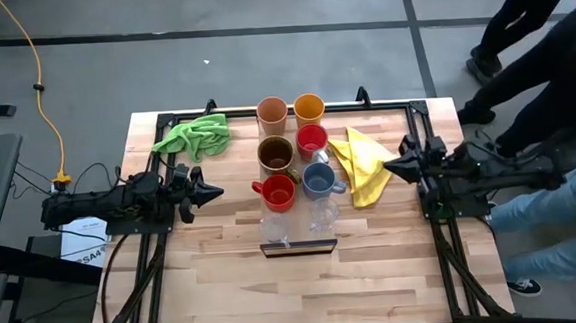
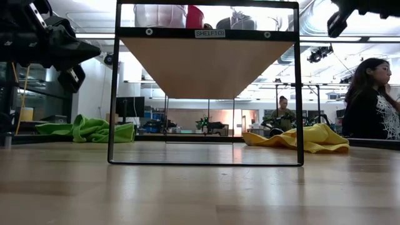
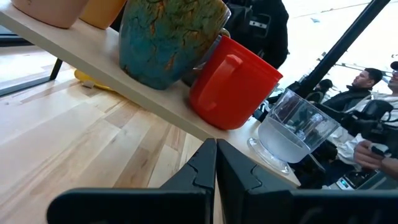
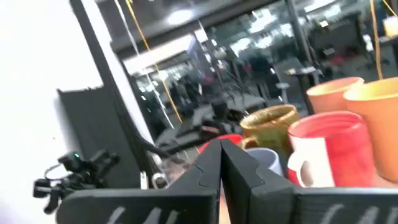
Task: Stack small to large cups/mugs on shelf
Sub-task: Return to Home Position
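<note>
Left gripper [image 3: 216,147] fingers together, left of shelf [image 1: 298,248]; right gripper [image 1: 389,167] also together, at its right. Eight cups [image 1: 311,140] stand on shelf. Front clear glasses [image 1: 275,228]: likely light, slick, fragile; take wall below rim, gently

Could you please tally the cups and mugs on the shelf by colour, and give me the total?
Peach tumbler: 1
Orange tumbler: 1
Brown mug: 1
Red mugs: 2
Grey-blue mug: 1
Clear glasses: 2
Total on the shelf: 8
</note>
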### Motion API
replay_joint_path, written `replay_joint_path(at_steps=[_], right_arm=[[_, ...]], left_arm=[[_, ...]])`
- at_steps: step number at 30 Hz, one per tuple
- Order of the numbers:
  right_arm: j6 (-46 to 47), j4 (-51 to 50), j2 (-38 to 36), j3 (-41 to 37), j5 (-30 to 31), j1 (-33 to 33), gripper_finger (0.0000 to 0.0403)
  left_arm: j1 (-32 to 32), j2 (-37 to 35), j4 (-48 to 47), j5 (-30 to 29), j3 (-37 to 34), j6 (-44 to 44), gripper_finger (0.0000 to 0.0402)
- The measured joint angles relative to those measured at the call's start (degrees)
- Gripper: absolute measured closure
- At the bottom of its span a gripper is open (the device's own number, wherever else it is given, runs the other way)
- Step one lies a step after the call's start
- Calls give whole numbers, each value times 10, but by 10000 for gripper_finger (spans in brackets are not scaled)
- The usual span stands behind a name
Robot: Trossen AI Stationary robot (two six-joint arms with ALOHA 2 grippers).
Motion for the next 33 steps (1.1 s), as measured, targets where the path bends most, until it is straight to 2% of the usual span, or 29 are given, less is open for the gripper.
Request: replay_joint_path(at_steps=[5, 8, 13, 16, 21, 25, 28, 33], right_arm=[[16, 58, -18, -59, -12, -25, 403], [30, 59, -32, -78, -16, -49, 403], [55, 55, -51, -93, -58, -95, 403], [38, 32, -57, -93, -65, -114, 403], [0, 19, -57, -93, -25, -117, 403], [5, 9, -57, -94, -23, -106, 403], [19, 18, -57, -117, -21, -92, 403], [15, 42, -63, -153, 18, -80, 403]], left_arm=[[0, 0, 0, 0, 0, 0, 401], [0, 0, 0, 0, 0, 0, 401], [0, 0, 0, 0, 0, 0, 401], [0, 0, 0, 0, 0, 0, 401], [0, 0, 0, 0, 0, 0, 401], [0, 0, 0, 0, 0, 0, 401], [0, 0, 0, 0, 0, 0, 401], [0, 0, 0, 0, 0, 0, 401]])
